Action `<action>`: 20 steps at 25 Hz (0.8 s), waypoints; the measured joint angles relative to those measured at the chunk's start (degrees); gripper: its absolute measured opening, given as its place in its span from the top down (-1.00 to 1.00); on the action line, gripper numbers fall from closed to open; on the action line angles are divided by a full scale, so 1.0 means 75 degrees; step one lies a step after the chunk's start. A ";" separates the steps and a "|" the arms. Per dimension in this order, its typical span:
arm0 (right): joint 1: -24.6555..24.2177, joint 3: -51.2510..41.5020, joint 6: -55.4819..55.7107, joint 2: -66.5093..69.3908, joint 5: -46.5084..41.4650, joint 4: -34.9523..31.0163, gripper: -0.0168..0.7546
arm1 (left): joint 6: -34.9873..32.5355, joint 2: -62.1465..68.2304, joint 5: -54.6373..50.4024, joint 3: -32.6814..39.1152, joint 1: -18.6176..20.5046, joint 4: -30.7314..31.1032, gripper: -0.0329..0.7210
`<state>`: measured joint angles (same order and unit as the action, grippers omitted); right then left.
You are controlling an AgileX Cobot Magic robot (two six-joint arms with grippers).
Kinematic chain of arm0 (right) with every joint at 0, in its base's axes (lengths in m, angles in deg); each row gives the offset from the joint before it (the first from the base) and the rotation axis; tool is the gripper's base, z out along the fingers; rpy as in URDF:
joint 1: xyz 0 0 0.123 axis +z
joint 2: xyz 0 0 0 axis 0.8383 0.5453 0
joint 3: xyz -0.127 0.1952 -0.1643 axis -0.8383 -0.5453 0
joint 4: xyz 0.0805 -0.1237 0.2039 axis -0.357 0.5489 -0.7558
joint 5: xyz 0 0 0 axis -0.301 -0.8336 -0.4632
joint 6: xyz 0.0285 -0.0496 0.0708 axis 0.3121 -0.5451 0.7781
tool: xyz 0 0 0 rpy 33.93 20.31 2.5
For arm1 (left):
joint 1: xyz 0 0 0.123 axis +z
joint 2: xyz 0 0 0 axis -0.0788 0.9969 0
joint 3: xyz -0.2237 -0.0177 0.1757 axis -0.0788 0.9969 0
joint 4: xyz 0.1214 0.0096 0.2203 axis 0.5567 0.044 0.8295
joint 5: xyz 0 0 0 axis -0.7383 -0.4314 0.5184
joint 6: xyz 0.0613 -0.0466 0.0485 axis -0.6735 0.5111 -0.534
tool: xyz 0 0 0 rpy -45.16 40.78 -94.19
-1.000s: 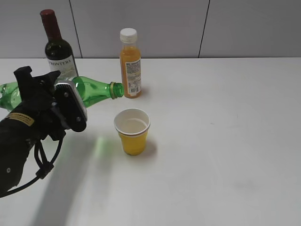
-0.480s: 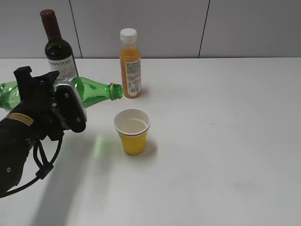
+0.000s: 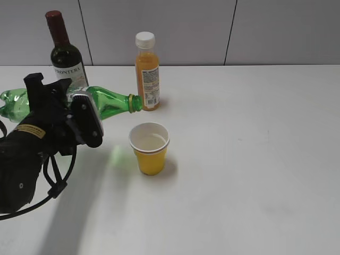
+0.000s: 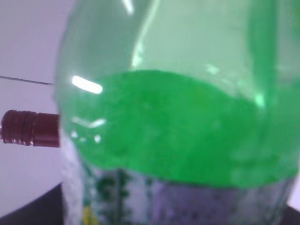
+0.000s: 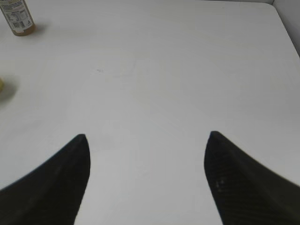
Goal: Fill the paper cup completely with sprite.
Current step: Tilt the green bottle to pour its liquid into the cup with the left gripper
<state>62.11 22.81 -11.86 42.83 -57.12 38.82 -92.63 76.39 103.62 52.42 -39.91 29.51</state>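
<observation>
The green sprite bottle [image 3: 109,102] lies almost level in the air, its open mouth pointing right, just up and left of the yellow paper cup [image 3: 150,149]. My left gripper [image 3: 74,109] is shut on the bottle's labelled middle. I see no stream between mouth and cup. In the left wrist view the bottle [image 4: 178,122] fills the frame, with liquid pooled along its lower side. The cup's white inside shows; how full it is I cannot tell. My right gripper [image 5: 146,138] hangs open over bare table, off to the right of the cup [image 5: 1,87].
A dark wine bottle [image 3: 66,56] stands at the back left, its cap [image 4: 28,127] beside the sprite. An orange juice bottle [image 3: 147,71] with a white cap stands just behind the sprite's mouth, also seen as the juice bottle [image 5: 18,18]. White table [image 3: 255,159] stretches right.
The left arm has shifted slightly up and to the right with the bottle, bringing the mouth a little closer over the cup. The right gripper has not moved.
</observation>
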 joint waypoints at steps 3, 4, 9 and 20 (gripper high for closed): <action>0.0000 0.0000 0.0000 0.0000 0.0000 0.0000 -0.56 | -0.0275 0.0151 0.0000 -0.0036 0.0000 0.0024 -0.33; 0.0000 0.0000 0.0000 0.0000 0.0000 0.0000 -0.56 | -0.0295 0.0188 0.0000 -0.0036 0.0000 0.0060 -0.33; 0.0000 0.0000 0.0000 0.0000 0.0000 0.0000 -0.56 | -0.0437 0.0363 0.0001 -0.0043 0.0000 0.0217 -0.33; 0.0000 0.0000 0.0000 0.0000 0.0000 0.0000 -0.56 | -0.0730 0.0466 -0.0002 -0.0043 0.0000 0.0273 -0.32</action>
<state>62.11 22.81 -11.86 42.83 -57.12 38.82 -98.10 79.89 103.61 52.10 -39.91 31.56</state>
